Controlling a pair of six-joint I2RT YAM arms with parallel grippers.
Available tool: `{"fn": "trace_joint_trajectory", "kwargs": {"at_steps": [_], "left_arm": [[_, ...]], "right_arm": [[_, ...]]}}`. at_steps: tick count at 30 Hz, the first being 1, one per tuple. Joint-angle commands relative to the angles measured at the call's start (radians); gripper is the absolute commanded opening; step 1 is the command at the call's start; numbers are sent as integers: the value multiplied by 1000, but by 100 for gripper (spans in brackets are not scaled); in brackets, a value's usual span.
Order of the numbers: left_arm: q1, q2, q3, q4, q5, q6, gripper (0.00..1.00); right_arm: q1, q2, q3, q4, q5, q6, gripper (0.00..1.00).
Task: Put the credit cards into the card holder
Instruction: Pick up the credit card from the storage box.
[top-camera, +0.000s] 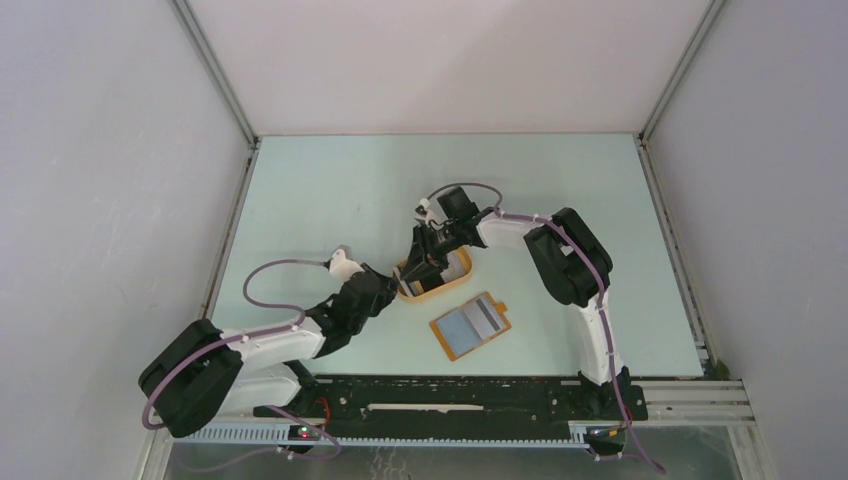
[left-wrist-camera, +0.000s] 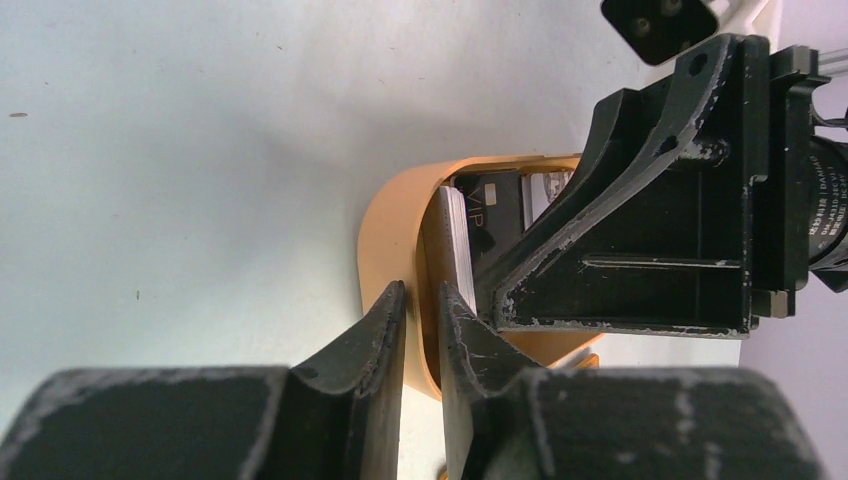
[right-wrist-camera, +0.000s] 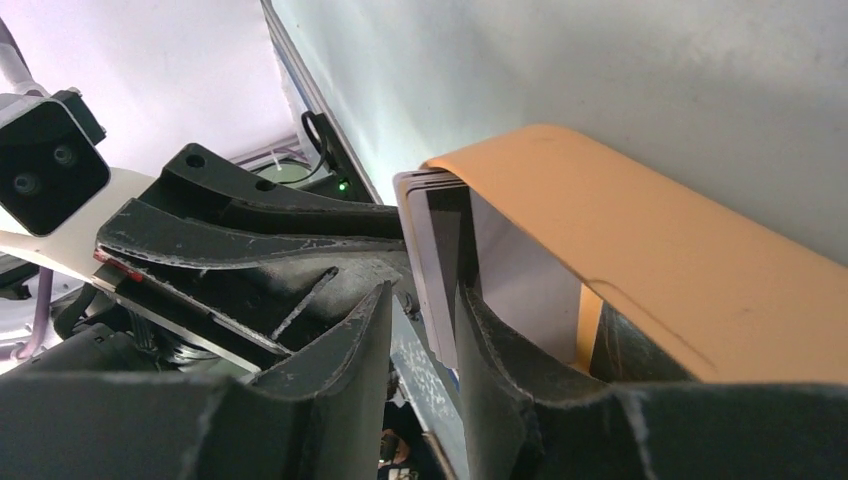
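Orange tray (left-wrist-camera: 385, 225) rim is clenched in the left claw (left-wrist-camera: 422, 295). The right claw (right-wrist-camera: 428, 295) straddles upright credit cards (right-wrist-camera: 435, 230) inside the tray, grip unclear. The card holder (top-camera: 441, 328) lies flat on the tabletop (top-camera: 330, 200), just beside the tray.

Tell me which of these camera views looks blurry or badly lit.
Top external view: sharp, evenly lit, faint shadows beneath the arms. Left wrist view: left tool blurs near the lens; orange tray and credit cards look sharper. Right wrist view: right tool blurs likewise; no glare on the tray.
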Motion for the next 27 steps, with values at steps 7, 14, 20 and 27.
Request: {"fn": "trace_joint_trajectory", "kwargs": {"at_steps": [7,14,20,27], "left_arm": [[1,5,-2,36,-9,-13,22],[4,58,28,61,30,18,23],[13,108,50,78,70,43,24],[22,136,65,86,95,61,32]], "right_arm": [[-1,-2,-2,-28,24,-49,47],[1,-1,64,-169,93,-200,52],[-4,6,92,-233,97,-273,55],[-17,2,95,-234,40,-283,59]]}}
